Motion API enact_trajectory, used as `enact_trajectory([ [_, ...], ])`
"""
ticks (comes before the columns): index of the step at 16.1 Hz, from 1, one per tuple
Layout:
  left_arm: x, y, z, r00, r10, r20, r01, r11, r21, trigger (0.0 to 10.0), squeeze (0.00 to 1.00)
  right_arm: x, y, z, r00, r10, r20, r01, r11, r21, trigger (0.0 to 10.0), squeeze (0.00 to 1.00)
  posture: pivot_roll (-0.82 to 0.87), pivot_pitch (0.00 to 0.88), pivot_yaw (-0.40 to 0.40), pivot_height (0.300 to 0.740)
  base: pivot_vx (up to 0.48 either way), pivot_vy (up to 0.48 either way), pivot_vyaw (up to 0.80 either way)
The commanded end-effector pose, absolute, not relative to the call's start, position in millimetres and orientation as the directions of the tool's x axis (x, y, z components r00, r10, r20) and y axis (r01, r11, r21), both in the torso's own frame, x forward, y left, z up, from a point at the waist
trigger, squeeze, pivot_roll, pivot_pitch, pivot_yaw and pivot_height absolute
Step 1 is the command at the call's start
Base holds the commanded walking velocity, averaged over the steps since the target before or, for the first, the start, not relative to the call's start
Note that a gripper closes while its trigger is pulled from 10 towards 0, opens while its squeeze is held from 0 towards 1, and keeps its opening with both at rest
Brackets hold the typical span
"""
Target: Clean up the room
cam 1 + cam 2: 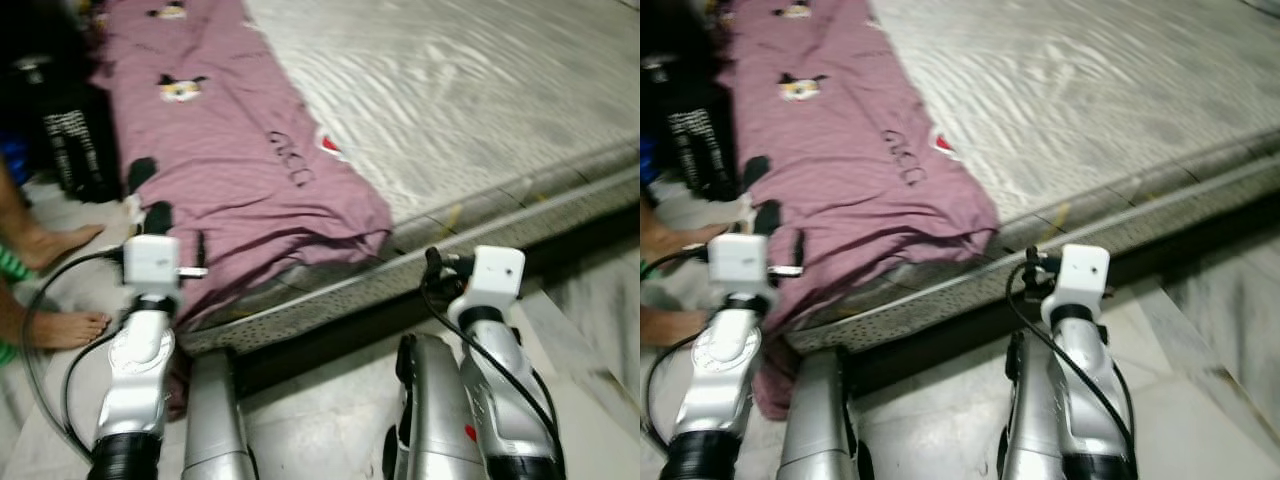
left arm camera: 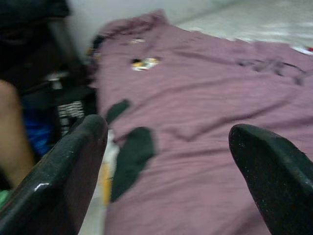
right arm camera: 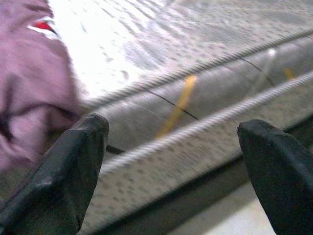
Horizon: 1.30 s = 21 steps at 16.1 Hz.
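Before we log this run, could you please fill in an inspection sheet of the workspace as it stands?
Surface: bare grey mattress on a low frame; pale tiled floor in front.
Job's things: purple sheet with cartoon prints along the mattress's left side, its corner hanging over the front edge.
Clutter: dark bags on the floor left of the mattress.
Grippers: left gripper open, fingers aimed at the sheet; right gripper open, facing the mattress edge; neither holds anything.
Cables: black cable looping by the left arm; black cable along the right arm.
Surroundings: a person's bare feet at the left.
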<state>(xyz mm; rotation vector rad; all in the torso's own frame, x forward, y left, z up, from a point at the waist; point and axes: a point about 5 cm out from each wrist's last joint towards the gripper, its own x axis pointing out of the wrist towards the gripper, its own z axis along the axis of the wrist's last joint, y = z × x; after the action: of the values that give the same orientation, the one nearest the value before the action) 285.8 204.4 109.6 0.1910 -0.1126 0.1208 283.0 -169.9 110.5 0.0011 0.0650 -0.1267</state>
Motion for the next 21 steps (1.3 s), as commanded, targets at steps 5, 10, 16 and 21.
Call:
enact_trajectory([
  [5, 285.5, 199.3, 113.4, 0.984, 0.144, 0.101, -0.158, 0.977, 0.144, 10.0, 0.0, 303.3, -151.1, 118.9, 1.0, -0.022, 0.008, 0.022, 0.996, 0.092, 10.0, 0.0, 0.07, 0.0, 0.072, 0.501, 0.0, 0.0, 0.0],
  [10, 288.0, 196.0, 109.2, 0.989, 0.123, 0.079, -0.133, 0.982, 0.137, 10.0, 0.0, 307.5, -138.4, 119.8, 1.0, 0.011, 0.028, -0.014, 0.994, 0.112, 10.0, 0.0, 0.07, 0.0, 0.049, 0.549, 0.0, 0.0, 0.0],
  [16, 303.2, 175.0, 112.6, 0.996, 0.07, 0.062, -0.075, 0.994, 0.075, 10.0, 0.0, 312.1, -130.9, 124.2, 0.998, 0.007, 0.06, -0.014, 0.992, 0.125, 10.0, 0.0, 0.05, 0.0, 0.085, 0.627, 0.0, 0.0, 0.0],
  [21, 308.7, 164.5, 118.2, 0.995, 0.044, 0.088, -0.052, 0.994, 0.094, 10.0, 0.0, 306.6, -138.1, 119.9, 0.999, -0.016, 0.051, 0.011, 0.995, 0.102, 10.0, 0.0, 0.02, 0.0, 0.079, 0.675, 0.0, 0.0, 0.0],
])
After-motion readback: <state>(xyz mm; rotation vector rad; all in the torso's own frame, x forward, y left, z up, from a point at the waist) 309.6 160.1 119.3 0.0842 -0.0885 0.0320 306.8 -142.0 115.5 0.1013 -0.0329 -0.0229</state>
